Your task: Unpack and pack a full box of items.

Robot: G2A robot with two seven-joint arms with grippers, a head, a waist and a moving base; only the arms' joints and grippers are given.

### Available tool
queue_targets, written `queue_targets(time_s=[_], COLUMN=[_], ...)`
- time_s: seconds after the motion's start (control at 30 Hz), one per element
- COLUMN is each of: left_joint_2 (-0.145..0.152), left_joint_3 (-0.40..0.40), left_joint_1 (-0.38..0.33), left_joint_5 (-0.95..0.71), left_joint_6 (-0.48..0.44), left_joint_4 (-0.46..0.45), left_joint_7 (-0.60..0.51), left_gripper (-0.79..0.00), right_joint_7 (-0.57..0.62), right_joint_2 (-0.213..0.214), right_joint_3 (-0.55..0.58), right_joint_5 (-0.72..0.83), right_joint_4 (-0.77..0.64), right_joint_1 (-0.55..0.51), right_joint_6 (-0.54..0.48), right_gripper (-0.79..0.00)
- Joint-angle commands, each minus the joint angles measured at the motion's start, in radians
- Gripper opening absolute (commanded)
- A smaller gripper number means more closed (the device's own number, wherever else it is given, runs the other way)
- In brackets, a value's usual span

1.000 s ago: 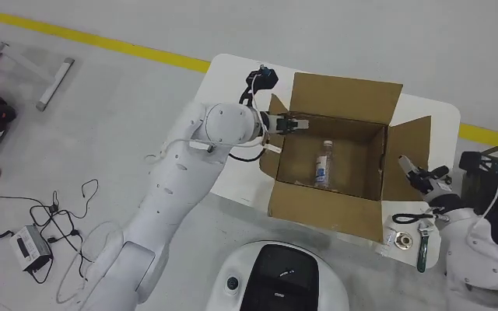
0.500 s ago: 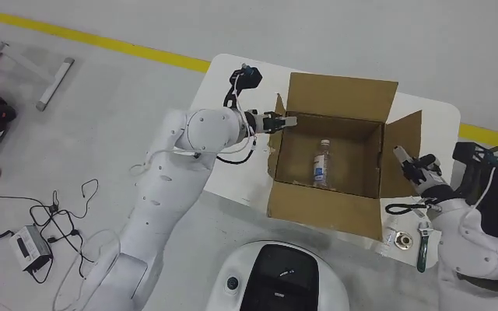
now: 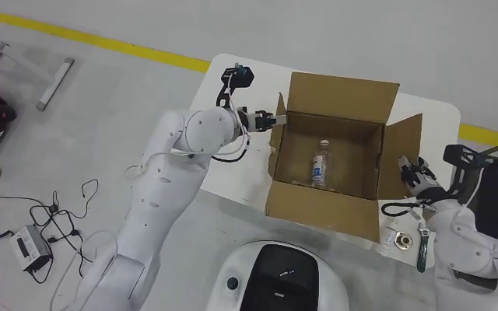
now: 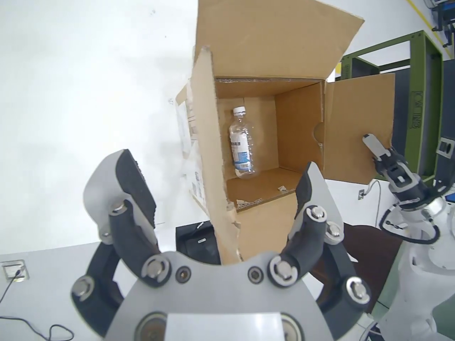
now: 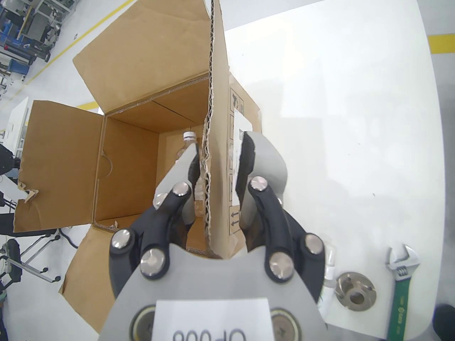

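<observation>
At the near right corner of the white table lie a green-handled wrench and, just beside it, a round metal flange. A small pale thing next to the flange, half hidden behind the wrist, may be a little bottle, but it is hard to make out. Just beyond them the right gripper has its fingers partly open around the right flap of the cardboard box. One finger is on the inner side and one on the outer, and the flap stands nearly upright. The box sits open on the table. On its floor, roughly in the middle, a clear water bottle lies on its side, white cap toward the far wall. At the box's opposite side the left gripper hovers with its fingers spread wide. The upright left flap stands between them, clear of both pads in the left wrist view. Farther on, the far flap leans back from the opening. A yellow line crosses the floor past the table.
</observation>
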Motion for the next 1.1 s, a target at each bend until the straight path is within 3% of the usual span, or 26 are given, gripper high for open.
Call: queue_targets(time_s=[0.0,0.17,0.23,0.27,0.33,0.4,0.57,0.77,0.8,0.87,0.97,1.07], left_joint_2=[0.005,0.012,0.013,0.013,0.014,0.015,0.018,0.016,0.016,0.016,0.016,0.016], left_joint_3=[-0.007,-0.022,-0.027,-0.031,-0.037,-0.042,-0.043,-0.016,-0.012,-0.012,-0.012,-0.012], left_joint_1=[0.009,0.034,0.040,0.044,0.051,0.055,0.054,0.039,0.035,0.035,0.035,0.035], left_joint_5=[0.033,0.084,0.085,0.081,0.076,0.071,0.076,0.061,0.059,0.059,0.059,0.059], left_joint_6=[-0.005,0.003,0.007,0.012,0.017,0.018,0.007,-0.008,-0.012,-0.012,-0.012,-0.012], left_joint_4=[0.001,0.005,0.003,-0.001,-0.011,-0.022,-0.024,-0.005,-0.004,-0.004,-0.004,-0.004], left_joint_7=[0.014,0.045,0.055,0.063,0.072,0.074,0.069,0.057,0.052,0.052,0.052,0.052], left_gripper=[0.000,0.000,0.000,0.000,0.000,0.000,0.000,0.000,0.000,0.000,0.000,0.000], right_joint_7=[-0.012,-0.015,-0.014,-0.016,-0.027,-0.041,-0.079,-0.094,-0.078,-0.055,-0.015,0.010], right_joint_2=[0.000,0.003,0.004,0.004,0.005,0.005,0.005,0.002,0.001,-0.003,-0.006,-0.010], right_joint_3=[0.005,0.017,0.018,0.019,0.026,0.037,0.092,0.214,0.235,0.272,0.301,0.299], right_joint_5=[0.005,0.005,0.007,0.006,0.006,0.014,0.023,-0.021,-0.017,-0.010,-0.043,-0.045], right_joint_4=[-0.003,-0.008,-0.014,-0.020,-0.034,-0.055,-0.132,-0.252,-0.263,-0.295,-0.308,-0.308], right_joint_1=[-0.002,-0.008,-0.006,-0.006,-0.009,-0.022,-0.081,-0.243,-0.276,-0.337,-0.421,-0.474], right_joint_6=[0.002,0.001,0.003,-0.001,-0.003,-0.001,-0.007,0.044,0.065,0.094,0.105,0.112], right_gripper=[-0.785,-0.785,-0.459,-0.249,-0.154,0.000,0.000,0.000,-0.071,-0.292,-0.785,-0.785])
